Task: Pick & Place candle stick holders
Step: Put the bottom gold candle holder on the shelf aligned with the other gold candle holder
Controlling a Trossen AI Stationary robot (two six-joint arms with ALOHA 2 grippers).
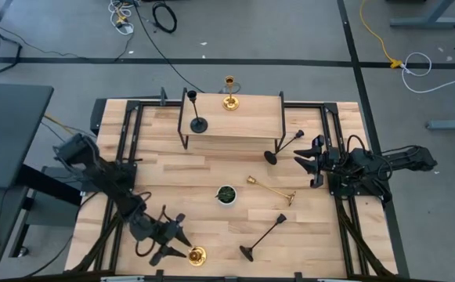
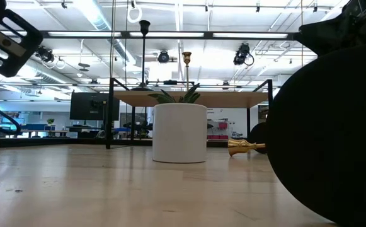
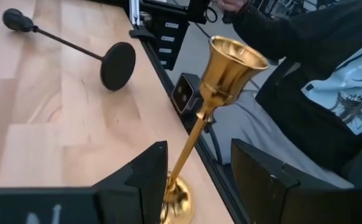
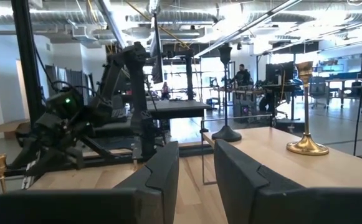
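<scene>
A gold candle stick holder (image 3: 200, 124) stands upright on its round base at the table's near edge (image 1: 196, 254). My left gripper (image 1: 183, 237) is open, with one finger on each side of its stem (image 3: 190, 149). My right gripper (image 1: 304, 160) is open and empty at the table's right, beside a black holder (image 1: 284, 146) lying on the table. A black holder (image 1: 196, 117) and a gold one (image 1: 229, 98) stand on the raised shelf (image 1: 250, 121). Another gold holder (image 1: 270, 189) and black holder (image 1: 262, 239) lie on their sides. My left gripper's fingers come level at the gold holder's lower stem (image 3: 182, 168). The stem stands right beside one finger (image 3: 149, 177) and well clear of the other. I cannot tell whether that finger touches it.
A small white bowl (image 1: 225, 194) with green contents stands mid-table. The shelf's black legs (image 1: 182, 129) stand at the far middle. A small camera (image 3: 185, 94) sits at the near edge, and a person (image 3: 318, 81) sits just beyond it.
</scene>
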